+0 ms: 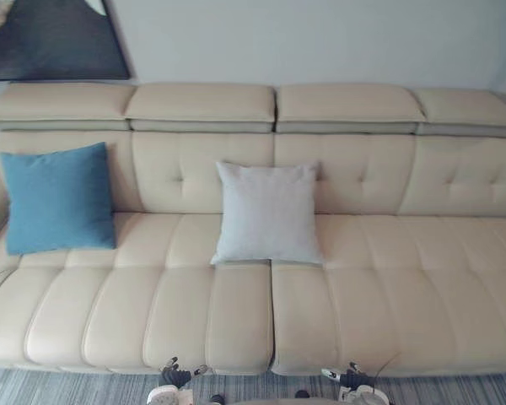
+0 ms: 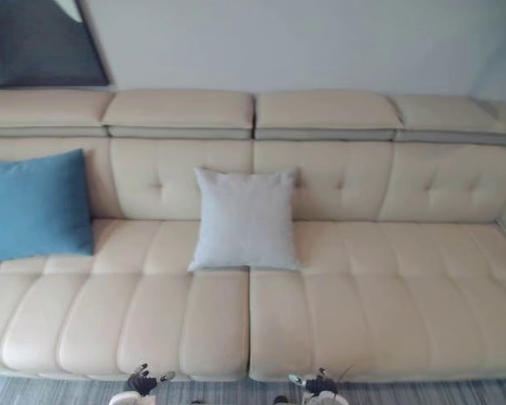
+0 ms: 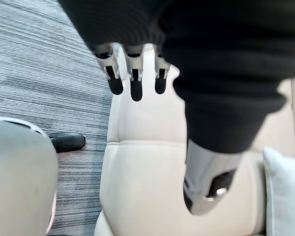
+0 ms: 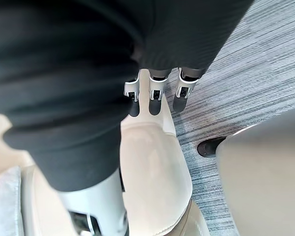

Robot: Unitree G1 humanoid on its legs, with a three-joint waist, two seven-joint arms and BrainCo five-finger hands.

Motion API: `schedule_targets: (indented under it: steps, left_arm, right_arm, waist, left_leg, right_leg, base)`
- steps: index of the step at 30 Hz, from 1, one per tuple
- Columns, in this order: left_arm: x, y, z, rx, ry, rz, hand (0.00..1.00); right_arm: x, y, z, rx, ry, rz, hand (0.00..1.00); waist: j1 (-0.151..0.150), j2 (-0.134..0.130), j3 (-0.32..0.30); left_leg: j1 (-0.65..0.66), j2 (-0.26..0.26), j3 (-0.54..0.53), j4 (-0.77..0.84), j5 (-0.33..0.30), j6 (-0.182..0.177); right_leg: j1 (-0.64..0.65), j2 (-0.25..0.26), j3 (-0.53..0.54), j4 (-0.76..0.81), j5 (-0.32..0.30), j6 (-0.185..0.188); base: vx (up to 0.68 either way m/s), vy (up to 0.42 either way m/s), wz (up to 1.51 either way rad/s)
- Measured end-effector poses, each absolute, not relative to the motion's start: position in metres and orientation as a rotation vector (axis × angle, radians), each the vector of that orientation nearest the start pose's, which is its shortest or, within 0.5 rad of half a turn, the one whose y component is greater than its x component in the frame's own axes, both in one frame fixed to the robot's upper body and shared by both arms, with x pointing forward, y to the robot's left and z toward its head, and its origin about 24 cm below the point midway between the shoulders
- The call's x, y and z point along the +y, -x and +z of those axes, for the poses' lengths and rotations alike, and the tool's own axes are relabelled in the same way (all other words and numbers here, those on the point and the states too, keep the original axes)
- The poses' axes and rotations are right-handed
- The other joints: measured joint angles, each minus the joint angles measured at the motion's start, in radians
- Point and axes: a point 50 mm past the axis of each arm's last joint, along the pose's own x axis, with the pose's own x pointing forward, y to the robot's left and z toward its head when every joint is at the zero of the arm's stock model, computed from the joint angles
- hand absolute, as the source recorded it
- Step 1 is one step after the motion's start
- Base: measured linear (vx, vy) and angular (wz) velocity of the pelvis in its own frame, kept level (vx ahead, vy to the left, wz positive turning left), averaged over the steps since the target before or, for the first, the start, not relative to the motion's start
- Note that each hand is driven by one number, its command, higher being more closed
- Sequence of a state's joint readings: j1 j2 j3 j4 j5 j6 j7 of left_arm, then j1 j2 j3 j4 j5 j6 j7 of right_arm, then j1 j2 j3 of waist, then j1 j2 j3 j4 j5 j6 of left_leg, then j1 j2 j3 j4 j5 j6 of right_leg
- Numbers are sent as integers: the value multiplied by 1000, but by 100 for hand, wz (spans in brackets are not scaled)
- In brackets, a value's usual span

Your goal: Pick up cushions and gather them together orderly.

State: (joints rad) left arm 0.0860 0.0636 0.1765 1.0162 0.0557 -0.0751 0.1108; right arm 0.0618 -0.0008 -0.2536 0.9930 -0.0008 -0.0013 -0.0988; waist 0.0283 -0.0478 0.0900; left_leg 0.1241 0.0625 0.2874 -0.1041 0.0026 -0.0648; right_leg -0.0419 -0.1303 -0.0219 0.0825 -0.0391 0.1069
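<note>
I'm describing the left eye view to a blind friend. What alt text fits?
A long cream sofa holds two cushions, well apart: a blue cushion at its left end and a grey cushion leaning on the backrest near the middle. The robot's left hand and right hand show at the bottom edge, empty.

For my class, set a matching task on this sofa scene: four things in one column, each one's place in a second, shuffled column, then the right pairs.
Things
1. blue cushion
2. grey cushion
3. left hand
4. dark picture

Places
A. middle of the sofa, leaning on its backrest
B. on the wall above the sofa's left end
C. low by the sofa's front edge, open
D. left end of the sofa, against the backrest

Pairs: 1-D, 2-A, 3-C, 4-B
</note>
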Motion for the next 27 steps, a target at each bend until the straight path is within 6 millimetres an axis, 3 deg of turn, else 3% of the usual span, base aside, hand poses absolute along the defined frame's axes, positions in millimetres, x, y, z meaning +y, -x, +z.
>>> schedule_targets:
  steps: [6,7,8,9,10,11,13,14,15,16,18,20,21,24,25,26,27]
  left_arm:
    - [211,-117,-150,983,-103,280,0]
    - [211,-120,-148,974,-102,281,0]
    - [205,-127,-146,946,-82,280,0]
    - [205,-131,-144,936,-82,279,0]
    - [206,-133,-143,924,-88,275,0]
    - [210,-130,-143,927,-100,281,0]
    - [215,-128,-143,935,-113,287,0]
    - [209,-126,-144,942,-102,274,0]
    - [202,-122,-147,957,-80,269,0]
    - [199,-117,-149,971,-67,271,0]
    - [200,-122,-148,960,-82,255,0]
    - [196,-130,-146,944,-68,249,0]
    - [194,-130,-146,942,-67,247,0]
    - [194,-126,-148,957,-71,249,0]
    - [194,-127,-148,953,-65,251,0]
    - [194,-130,-147,944,-54,260,0]
    - [195,-128,-147,948,-37,283,0]
  right_arm:
    - [-179,-111,-155,1037,-77,-314,0]
    - [-178,-112,-155,1033,-77,-311,0]
    - [-178,-121,-152,1008,-64,-297,0]
    - [-179,-123,-151,998,-59,-293,0]
    - [-178,-123,-151,1000,-56,-290,0]
    - [-175,-117,-154,1024,-54,-280,0]
    - [-176,-121,-154,1019,-34,-266,0]
    - [-182,-128,-151,1000,-9,-265,0]
    - [-189,-131,-149,992,15,-271,0]
    - [-196,-137,-147,984,38,-281,0]
    - [-197,-146,-144,963,46,-280,0]
    - [-199,-153,-141,944,53,-280,0]
    - [-199,-153,-141,945,59,-280,0]
    - [-202,-148,-143,959,64,-287,0]
    - [-204,-148,-142,959,64,-295,0]
    - [-204,-147,-143,962,57,-303,0]
    - [-206,-145,-143,964,54,-318,0]
  waist:
    - [5,-50,22]
    - [4,-54,16]
    - [7,-20,17]
    - [4,-19,18]
    - [3,-20,17]
    - [3,-45,2]
    - [11,-61,-7]
    - [14,-45,-2]
    - [16,-9,-1]
    - [23,10,1]
    - [28,11,27]
    - [27,42,76]
    - [25,52,84]
    - [18,55,83]
    - [12,41,87]
    - [12,38,88]
    - [12,36,89]
  left_leg:
    - [-21,13,75,74,-29,6]
    - [-45,22,102,115,-39,17]
    - [-87,63,117,144,-45,27]
    - [-92,66,111,155,-44,26]
    - [-91,65,103,162,-43,26]
    - [-94,58,93,197,-43,26]
    - [-155,69,90,306,-47,24]
    - [-194,56,69,314,-52,-6]
    - [-194,53,69,283,-38,16]
    - [-198,57,89,258,-34,29]
    - [-244,54,90,270,-16,30]
    - [-252,70,76,302,-12,26]
    - [-244,72,65,292,2,26]
    - [-232,58,20,206,83,9]
    - [-247,53,-17,214,83,4]
    - [-269,49,-62,276,45,15]
    - [-273,43,-86,367,-31,29]
  right_leg:
    - [-33,-37,-74,17,57,7]
    - [-27,-38,-73,-15,90,39]
    - [-64,-31,-115,107,45,7]
    - [-83,-42,-139,222,-6,-15]
    - [-89,-76,-170,414,-90,-3]
    - [-43,-116,-184,524,-121,22]
    - [-16,-96,-191,447,-120,33]
    - [16,-75,-178,368,-119,32]
    - [40,-52,-168,307,-120,31]
    - [54,-39,-162,242,-134,23]
    - [85,-30,-168,112,-135,11]
    - [130,-6,-178,44,-108,-25]
    - [129,-1,-183,56,-108,-26]
    - [91,-7,-204,99,-117,-40]
    - [70,-17,-219,113,-121,-49]
    - [44,-29,-217,137,-121,-51]
    - [31,-43,-208,154,-121,-52]
  base:
    - [-35,19,-41]
    - [-1,10,-8]
    - [0,0,0]
    - [5,-7,18]
    - [50,-79,36]
    - [65,-123,31]
    - [-48,-171,12]
    - [-187,-78,-6]
    - [-208,49,-13]
    - [-124,41,-12]
    - [-164,-47,-6]
    - [-218,-48,8]
    - [-255,-40,18]
    - [-253,-31,21]
    - [-229,9,14]
    - [-176,42,-1]
    - [-140,102,-14]
